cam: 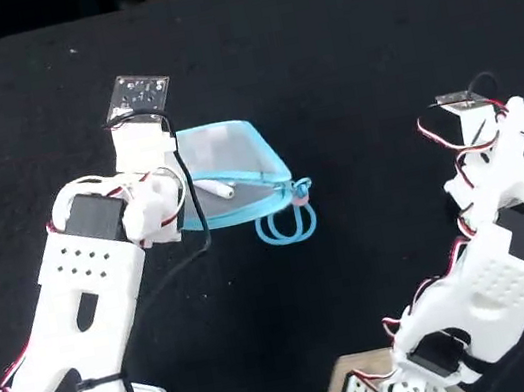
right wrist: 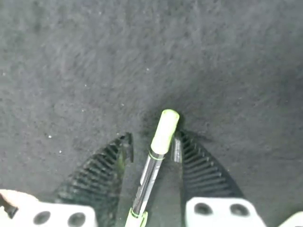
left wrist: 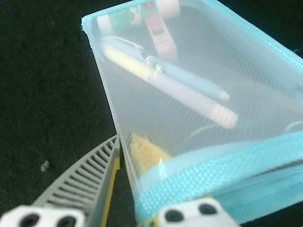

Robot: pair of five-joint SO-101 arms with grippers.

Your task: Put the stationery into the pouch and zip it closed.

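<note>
— Two claws appear; how does the left gripper (left wrist: 125, 144) stand?
— Closed on the pouch (left wrist: 199, 71). One ribbed finger (left wrist: 92, 182) lies outside the clear wall and its partner shows yellowish through it. The pouch's side edge is pinched between them, beside the teal zip band (left wrist: 213, 175).
— Contents?
— Through the wall, a blue pen (left wrist: 189, 78) and a white pen (left wrist: 199, 101) lie side by side, touching. The coloured items at the far end are too blurred to name.
— And the right gripper (right wrist: 153, 137)?
— Jaws parted, pointing down at the black table (right wrist: 71, 56). A green-capped pen (right wrist: 164, 130) runs lengthwise between them, close against one finger with a clear gap to the other. It appears unclamped, though its end nearer the wrist is hidden.
— Where do these lie on the table?
— From above, the pouch lies left of centre at mid-depth, its teal pull cord (cam: 287, 224) looped on the table at its near right corner. The right arm stands well apart, at the right side.
</note>
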